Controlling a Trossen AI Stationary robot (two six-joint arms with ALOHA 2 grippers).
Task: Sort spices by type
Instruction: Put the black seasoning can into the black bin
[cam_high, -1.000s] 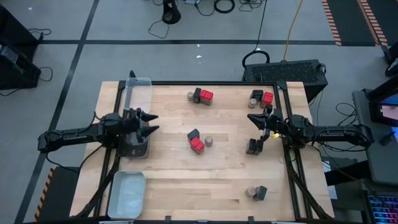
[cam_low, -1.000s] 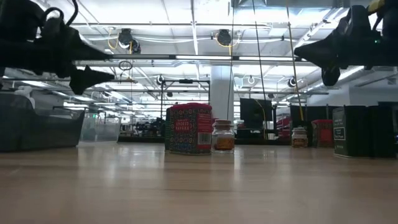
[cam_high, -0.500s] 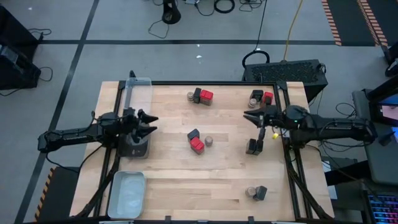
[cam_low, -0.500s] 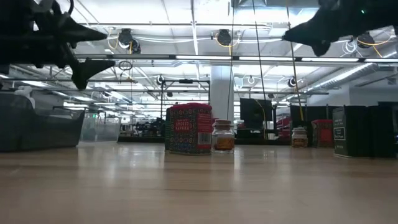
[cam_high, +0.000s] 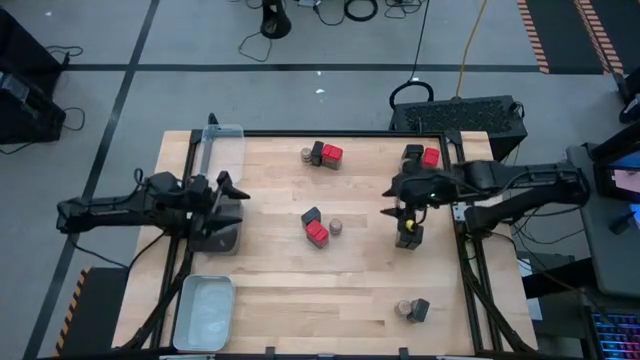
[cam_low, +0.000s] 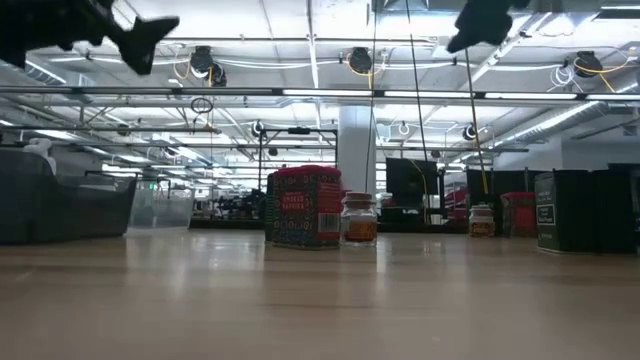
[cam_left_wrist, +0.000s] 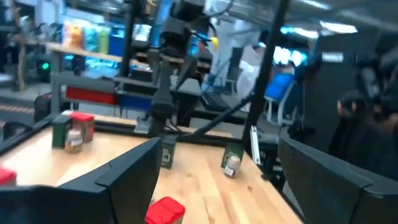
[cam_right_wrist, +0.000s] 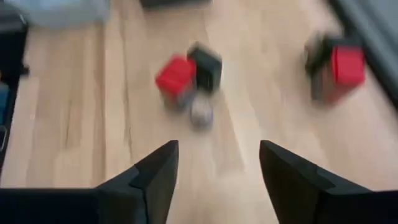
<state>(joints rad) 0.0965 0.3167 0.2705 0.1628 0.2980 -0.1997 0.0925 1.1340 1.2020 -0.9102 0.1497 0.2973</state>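
Spices stand in groups on the wooden table: at the centre a dark tin (cam_high: 311, 216), a red tin (cam_high: 317, 234) and a jar (cam_high: 337, 228). At the far middle are a jar, a dark tin and a red tin (cam_high: 332, 155). At the far right are a dark tin and a red tin (cam_high: 431, 156). Two dark tins stand at the right. A jar and a dark tin (cam_high: 419, 309) stand near right. My left gripper (cam_high: 234, 200) is open and empty, high over the left side. My right gripper (cam_high: 393, 203) is open and empty, high above the right dark tins. Its wrist view shows the centre group (cam_right_wrist: 176, 78).
A clear tray (cam_high: 222, 150) lies at the far left, a dark tray (cam_high: 220, 238) under my left gripper, and a pale tray (cam_high: 204, 310) at the near left. A black frame rail (cam_high: 455, 200) runs along the table's right edge.
My right gripper has swung from the right edge toward the table's left and has risen, and now hangs over the right dark tins. My left gripper has risen. The left has stayed open; the right was closed and has opened. No spice has moved.
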